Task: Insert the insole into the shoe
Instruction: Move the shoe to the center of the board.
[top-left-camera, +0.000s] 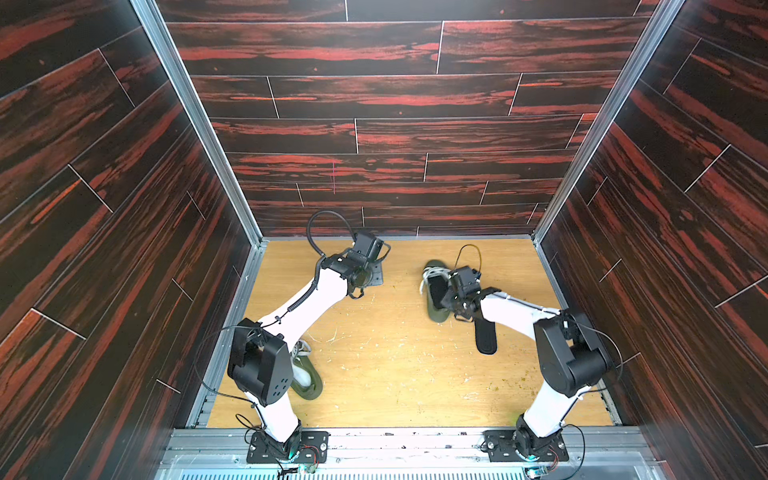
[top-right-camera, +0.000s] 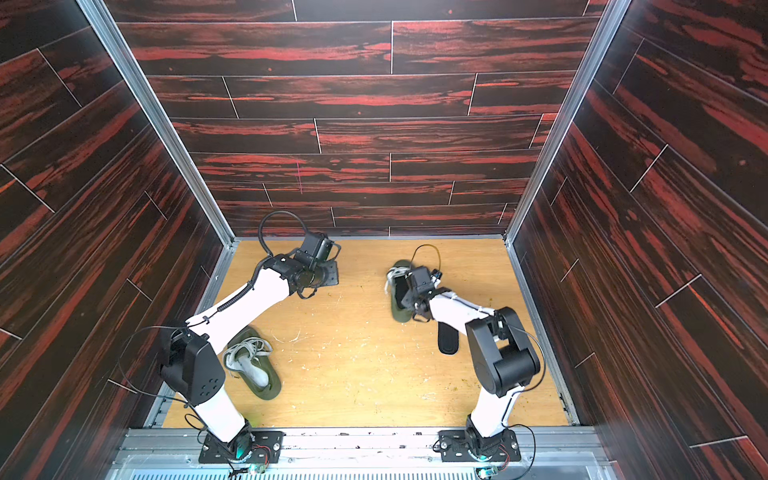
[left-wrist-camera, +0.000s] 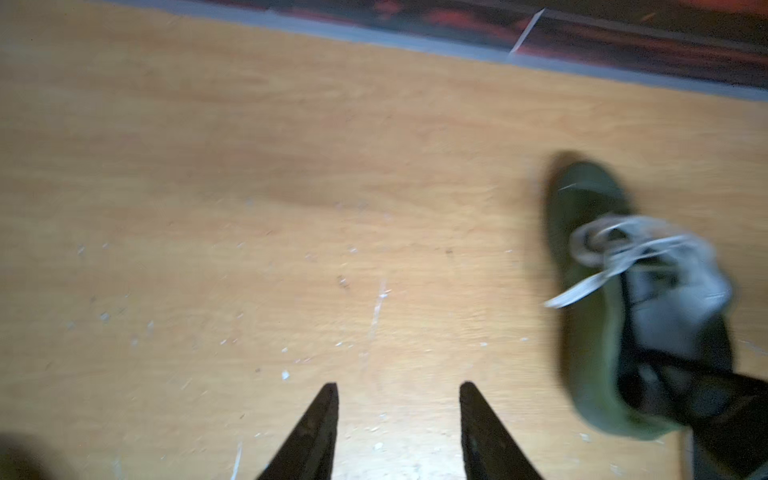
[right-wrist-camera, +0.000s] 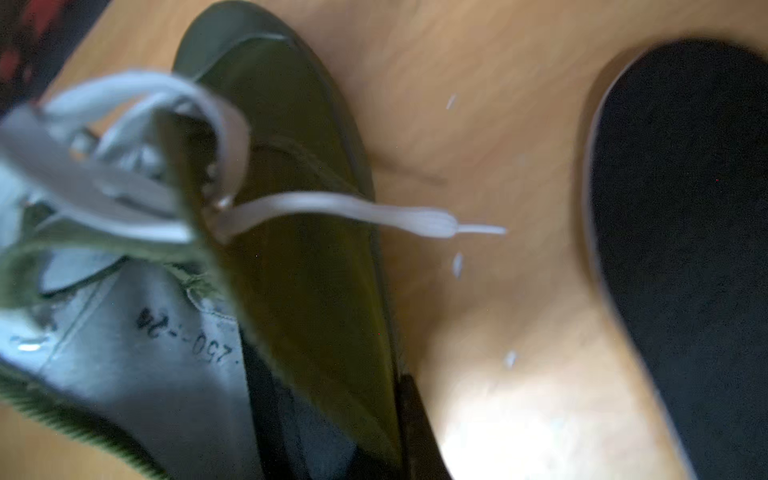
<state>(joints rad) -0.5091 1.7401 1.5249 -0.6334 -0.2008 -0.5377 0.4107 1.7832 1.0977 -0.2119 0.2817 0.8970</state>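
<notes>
**Fig. Both arms over the table (top-left-camera: 395, 374); clock directions read in a top view, 12 at the far wall.**

(a) My right end effector (top-left-camera: 445, 297) is closed on the side wall of the olive-green shoe (top-left-camera: 437, 314). In the right wrist view one dark finger (right-wrist-camera: 411, 399) lies against the outside of that wall; the other finger is hidden inside the shoe. The shoe sits at about 1 o'clock from the table's centre, toe toward 12, and looks tilted. Whether its sole touches the table I cannot tell.

(b) The shoe's white laces (right-wrist-camera: 332, 208) hang loose, and one free end trails over the outer wall toward the table. On the pale grey lining, dark printed characters begin "250". The marks after that are too blurred to read.

(c) The black insole (top-left-camera: 486, 336) is outside the shoe and lies flat on the table at about 3 o'clock. It is just past the shoe's heel and partly beneath my right forearm. In the right wrist view (right-wrist-camera: 685, 228) bare wood separates it from the shoe.

(d) My left end effector (left-wrist-camera: 399, 390) is at about 11 o'clock. Its fingers stand moderately apart with nothing between them, above bare table.

(e) A second green shoe (top-right-camera: 253, 365) with white laces rests at about 8 o'clock, near my left arm's base.
</notes>
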